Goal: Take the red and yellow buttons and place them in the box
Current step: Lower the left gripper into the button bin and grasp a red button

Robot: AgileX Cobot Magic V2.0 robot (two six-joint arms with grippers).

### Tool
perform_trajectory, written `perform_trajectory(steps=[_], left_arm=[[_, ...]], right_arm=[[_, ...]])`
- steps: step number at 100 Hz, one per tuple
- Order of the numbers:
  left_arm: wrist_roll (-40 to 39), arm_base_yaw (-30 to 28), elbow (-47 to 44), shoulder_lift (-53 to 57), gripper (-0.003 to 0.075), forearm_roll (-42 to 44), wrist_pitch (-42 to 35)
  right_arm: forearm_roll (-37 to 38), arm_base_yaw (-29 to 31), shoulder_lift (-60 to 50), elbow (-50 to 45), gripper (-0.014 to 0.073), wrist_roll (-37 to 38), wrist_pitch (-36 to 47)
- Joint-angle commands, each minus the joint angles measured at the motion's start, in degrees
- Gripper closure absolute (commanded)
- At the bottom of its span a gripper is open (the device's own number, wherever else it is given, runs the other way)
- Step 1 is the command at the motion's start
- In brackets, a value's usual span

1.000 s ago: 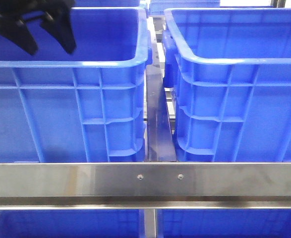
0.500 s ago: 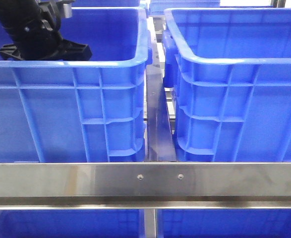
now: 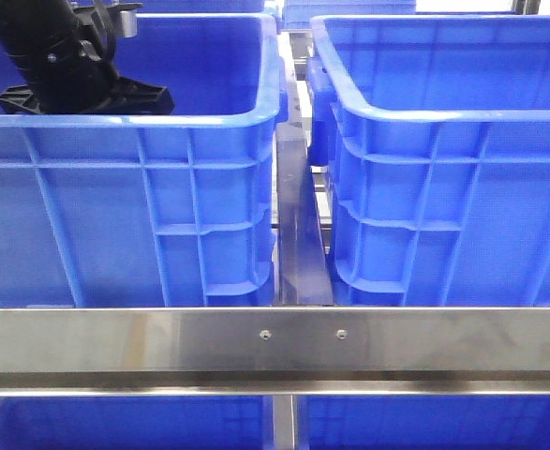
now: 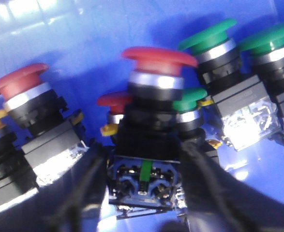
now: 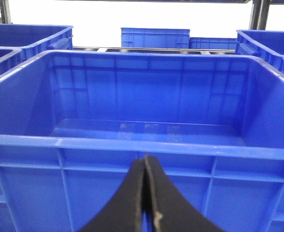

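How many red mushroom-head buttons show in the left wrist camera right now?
3. One red button stands between the left pincer fingers, a second red button sits off to one side, and a third, smaller red button peeks behind the middle one. More may be hidden.

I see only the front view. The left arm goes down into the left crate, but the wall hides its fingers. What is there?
Observer: The left wrist view shows the left gripper with its fingers on either side of a red button, around its black body.
Operator: Are other buttons near it?
Observer: Yes, another red one and green buttons lie close on the crate floor.
Operator: And the right arm? I do not see it.
Observer: The right gripper is shut and empty, facing an empty blue crate.
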State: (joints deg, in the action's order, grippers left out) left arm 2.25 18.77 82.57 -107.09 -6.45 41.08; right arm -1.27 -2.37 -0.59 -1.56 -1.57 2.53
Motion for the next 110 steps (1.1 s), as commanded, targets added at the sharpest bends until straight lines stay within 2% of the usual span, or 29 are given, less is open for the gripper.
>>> perform_trajectory(steps=[1, 9, 18, 47, 69, 83, 110], left_arm=[[-0.4, 0.4, 1.8, 2.3, 0.0604, -0.4, -1.8], [-0.4, 0.4, 1.8, 2.3, 0.0657, -0.4, -1.8], [-0.4, 0.4, 1.9, 2.8, 0.0680, -0.4, -1.8], [0.0, 0.4, 1.9, 10.1, 0.0680, -0.4, -1.7], [0.0, 1.8, 1.9, 18.4, 0.0680, -0.4, 2.9], [0.7, 5.8, 1.9, 22.7, 0.0680, -0.1, 4.0], [1.2, 17.5, 1.9, 27.1, 0.0680, -0.1, 3.7]], right_arm=[[0.2, 0.4, -1.4, 1.1, 0.0662, -0.2, 4.6], [0.2, 0.4, -1.4, 1.1, 0.0662, -0.2, 4.6], [0.2, 0.4, -1.4, 1.1, 0.0662, -0.2, 4.6], [0.2, 0.4, -1.4, 1.1, 0.0662, -0.2, 4.7], [0.2, 0.4, -1.4, 1.1, 0.0662, -0.2, 4.7], [0.2, 0.4, -1.4, 1.1, 0.0662, -0.2, 4.7], [0.2, 0.4, -1.4, 1.1, 0.0662, -0.2, 6.6]])
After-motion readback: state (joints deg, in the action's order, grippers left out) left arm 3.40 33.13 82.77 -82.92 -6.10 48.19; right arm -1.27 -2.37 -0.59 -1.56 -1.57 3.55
